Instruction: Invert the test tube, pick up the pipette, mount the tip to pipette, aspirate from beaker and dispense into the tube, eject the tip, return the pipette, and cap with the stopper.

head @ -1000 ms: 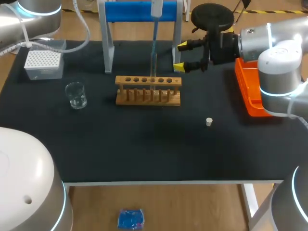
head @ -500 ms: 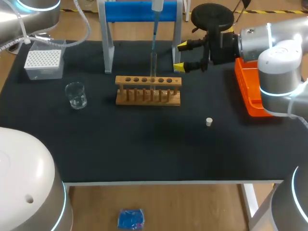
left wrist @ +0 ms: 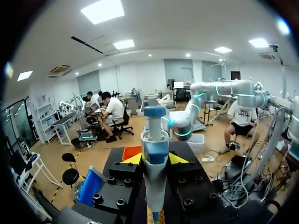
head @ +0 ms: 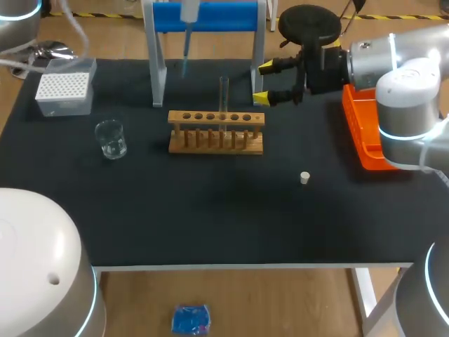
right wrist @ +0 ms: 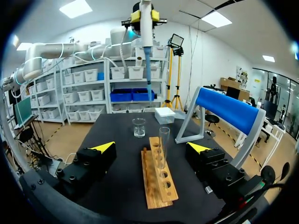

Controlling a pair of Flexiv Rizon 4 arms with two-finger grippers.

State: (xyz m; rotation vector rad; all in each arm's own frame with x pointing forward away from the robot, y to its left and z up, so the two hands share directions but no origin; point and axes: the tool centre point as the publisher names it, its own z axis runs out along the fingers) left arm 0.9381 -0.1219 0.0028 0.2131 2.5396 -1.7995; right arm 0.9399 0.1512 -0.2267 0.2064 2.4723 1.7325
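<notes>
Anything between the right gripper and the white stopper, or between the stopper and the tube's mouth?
Nothing visible. The small white stopper lies alone on bare black mat, the right gripper open beside the wooden rack. The clear glass test tube stands upright, mouth uncovered; the blue-and-white pipette is off to its side.

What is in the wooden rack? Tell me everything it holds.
One clear test tube stands upright in a hole of the wooden rack; the other holes look empty. Whether the tube holds liquid cannot be told, and its lower end is hidden within the rack.
</notes>
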